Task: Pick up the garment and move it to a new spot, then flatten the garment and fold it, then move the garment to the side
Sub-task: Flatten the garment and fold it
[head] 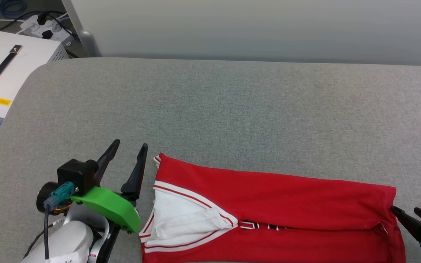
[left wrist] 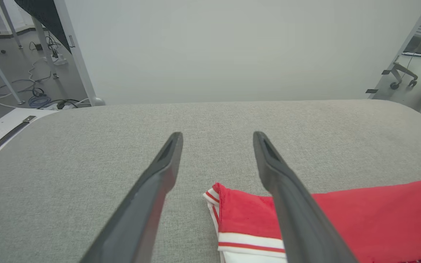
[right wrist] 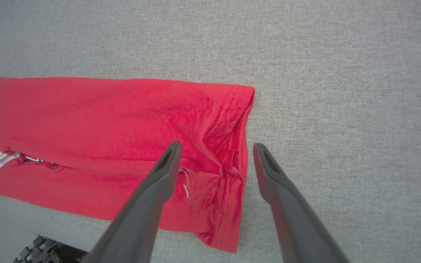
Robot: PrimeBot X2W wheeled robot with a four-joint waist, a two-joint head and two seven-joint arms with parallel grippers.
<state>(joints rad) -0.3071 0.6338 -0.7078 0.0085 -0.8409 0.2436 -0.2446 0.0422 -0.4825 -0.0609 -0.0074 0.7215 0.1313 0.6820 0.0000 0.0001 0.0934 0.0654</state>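
The garment (head: 280, 204) lies on the grey padded table (head: 232, 109) near its front edge, folded lengthwise into a long red strip. Its white sleeve and striped trim are at the left end, and a sliver of lettering shows at the fold. My left gripper (head: 130, 145) stands open just left of the collar end, with nothing between its fingers. In the left wrist view the left gripper (left wrist: 216, 136) points past the garment's striped corner (left wrist: 217, 197). My right gripper (head: 405, 210) is open at the hem end. In the right wrist view the right gripper (right wrist: 216, 146) straddles the garment's puckered hem (right wrist: 228, 160).
A white case with a black handle (head: 2, 69) and a power strip (head: 46, 27) sit on the floor left of the table. A pale wall panel (head: 254, 29) runs behind it. The table's front edge (right wrist: 13, 226) lies close to the garment. Bare grey surface stretches behind the garment.
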